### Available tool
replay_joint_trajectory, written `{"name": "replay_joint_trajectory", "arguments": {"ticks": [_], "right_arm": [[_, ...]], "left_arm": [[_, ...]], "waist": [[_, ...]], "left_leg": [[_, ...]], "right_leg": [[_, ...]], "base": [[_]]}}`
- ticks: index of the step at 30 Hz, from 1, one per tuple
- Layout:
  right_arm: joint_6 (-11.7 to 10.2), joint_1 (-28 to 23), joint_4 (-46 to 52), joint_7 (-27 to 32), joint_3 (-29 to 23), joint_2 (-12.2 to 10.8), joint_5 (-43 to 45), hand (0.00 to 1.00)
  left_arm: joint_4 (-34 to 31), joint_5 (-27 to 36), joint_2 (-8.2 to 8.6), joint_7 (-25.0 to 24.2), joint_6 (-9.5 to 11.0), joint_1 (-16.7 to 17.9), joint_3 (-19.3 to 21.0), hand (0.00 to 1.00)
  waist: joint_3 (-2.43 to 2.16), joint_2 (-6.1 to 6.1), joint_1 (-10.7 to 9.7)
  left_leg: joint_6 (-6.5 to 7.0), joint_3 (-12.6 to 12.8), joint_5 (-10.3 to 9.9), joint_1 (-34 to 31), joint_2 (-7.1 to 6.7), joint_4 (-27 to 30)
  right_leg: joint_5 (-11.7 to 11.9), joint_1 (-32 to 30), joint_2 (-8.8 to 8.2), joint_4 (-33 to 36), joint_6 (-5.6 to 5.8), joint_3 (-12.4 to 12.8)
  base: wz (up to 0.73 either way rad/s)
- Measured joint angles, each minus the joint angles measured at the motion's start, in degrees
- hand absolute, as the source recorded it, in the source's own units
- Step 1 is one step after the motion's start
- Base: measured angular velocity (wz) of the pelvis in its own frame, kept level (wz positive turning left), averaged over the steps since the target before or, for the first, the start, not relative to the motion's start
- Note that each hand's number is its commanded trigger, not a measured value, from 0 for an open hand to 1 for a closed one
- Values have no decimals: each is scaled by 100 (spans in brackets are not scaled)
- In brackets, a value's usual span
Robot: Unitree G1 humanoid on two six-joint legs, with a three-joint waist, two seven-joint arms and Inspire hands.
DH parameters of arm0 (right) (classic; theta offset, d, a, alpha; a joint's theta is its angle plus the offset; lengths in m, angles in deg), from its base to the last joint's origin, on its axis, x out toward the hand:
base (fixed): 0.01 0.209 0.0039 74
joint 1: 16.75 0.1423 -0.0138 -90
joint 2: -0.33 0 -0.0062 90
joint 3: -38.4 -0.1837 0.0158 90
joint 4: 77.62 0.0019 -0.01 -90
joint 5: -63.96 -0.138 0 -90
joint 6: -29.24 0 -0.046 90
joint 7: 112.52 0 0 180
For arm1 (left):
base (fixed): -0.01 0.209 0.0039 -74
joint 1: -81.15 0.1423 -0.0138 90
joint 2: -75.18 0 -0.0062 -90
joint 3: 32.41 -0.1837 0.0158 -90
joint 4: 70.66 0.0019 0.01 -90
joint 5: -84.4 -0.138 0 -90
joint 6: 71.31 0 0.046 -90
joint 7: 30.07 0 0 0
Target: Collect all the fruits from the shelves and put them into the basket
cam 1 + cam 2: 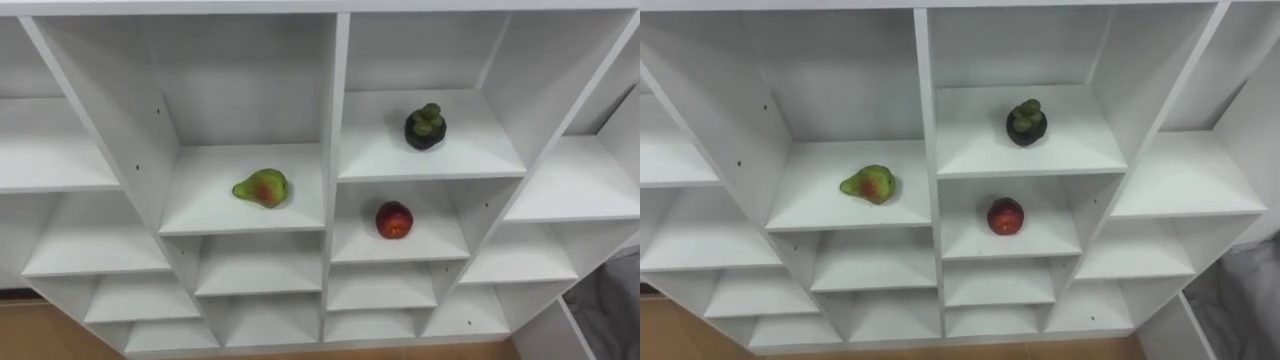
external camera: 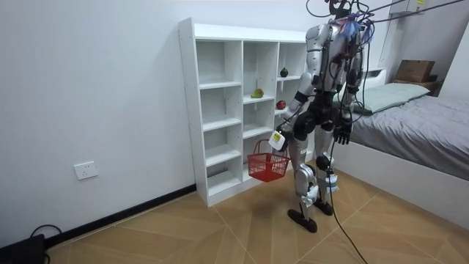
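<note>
We are standing the robot square to the white closet (image 1: 335,120), close in, with the bed (image 2: 429,121) off behind its right side. The head is tilting down on the middle cubbies, which is presumably why all three fruits are sitting near the centre of the eye views. The pear (image 1: 262,187) is lying on its side in the cubby just left of the central divider. The dark fruit (image 1: 425,127), green-capped, is resting upright on the shelf right of that divider, one level higher. The red fruit (image 1: 394,220) is sitting in the cubby directly beneath the dark one. Each is lying well apart from the walls and toward the open front, so we are judging that a reach from ahead is meeting nothing in the way. In the room view the left robot hand (image 2: 278,136) is curling round the handle of the red basket (image 2: 267,169), letting it hang low by the thigh, clear of the shelves yet near enough for dropping fruit in. We cannot see into it. The right robot hand (image 2: 342,134) is hanging at the hip, fingers loose and carrying nothing. We are reading this as the free picker, and collecting as not yet begun.
</note>
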Motion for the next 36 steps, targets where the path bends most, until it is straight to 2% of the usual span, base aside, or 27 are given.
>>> {"name": "replay_joint_trajectory", "arguments": {"ticks": [3,6,8,10,14,17,22,24,27,31,36], "right_arm": [[-121,-101,268,312,-64,2,-78,0],[-312,-323,1011,568,-203,-5,-472,0],[-546,-510,1763,648,-206,-10,-807,0],[-682,-627,2331,643,-188,-37,-850,0],[-951,-1061,3739,591,-130,-227,-898,0],[-997,-1323,4641,462,81,-220,-1180,0],[-1231,-1713,5989,167,324,-221,-1205,0],[-1365,-1683,6278,125,286,-212,-1155,0],[-1396,-1652,6895,133,212,-207,-1106,0],[-1611,-1462,7447,130,219,-162,-1044,0],[-1639,-1454,8032,183,234,-13,-789,0]], "left_arm": [[-33,2,1,3,139,-47,0,100],[-74,-15,0,12,245,-51,2,100],[-97,0,-13,8,266,-53,3,100],[-216,0,-8,0,313,-22,-4,100],[-366,-4,-5,0,561,119,5,100],[-366,-4,-11,-3,702,181,0,100],[-357,-2,-1,-42,912,329,-12,100],[-334,-3,-2,-44,965,333,-11,100],[-354,-1,-5,-68,1016,329,-15,100],[-338,2,-12,-171,1123,326,-24,100],[-303,-1,-25,-176,1130,342,-25,100]], "waist": [[-2,-9,-9],[-6,2,-7],[-6,-1,-6],[-7,-7,7],[-25,6,7],[-51,49,6],[-46,87,-22],[-47,118,-37],[-44,158,-22],[-30,152,-19],[-34,149,-14]], "left_leg": [[0,12,0,-12,1,3],[0,75,0,-49,7,2],[-1,132,0,-44,16,1],[-1,145,0,-51,15,2],[-1,175,0,-119,13,15],[-1,207,0,-154,13,15],[-1,257,0,-152,21,14],[-1,282,0,-152,21,13],[-1,291,0,-158,24,5],[0,319,-1,-225,35,5],[0,320,-2,-304,34,14]], "right_leg": [[0,-12,-1,1,0,7],[1,-87,1,6,-1,66],[2,-114,4,7,-3,111],[2,-136,5,12,-3,124],[8,-234,23,15,-4,153],[11,-285,23,16,-3,158],[32,-294,45,36,-7,256],[42,-297,44,34,-3,267],[47,-310,46,55,-1,283],[57,-420,77,119,-6,363],[71,-503,82,133,-7,378]], "base": [[-1],[-10],[-13],[-6],[-3],[-6],[-8],[-2],[-1],[-5],[-1]]}}
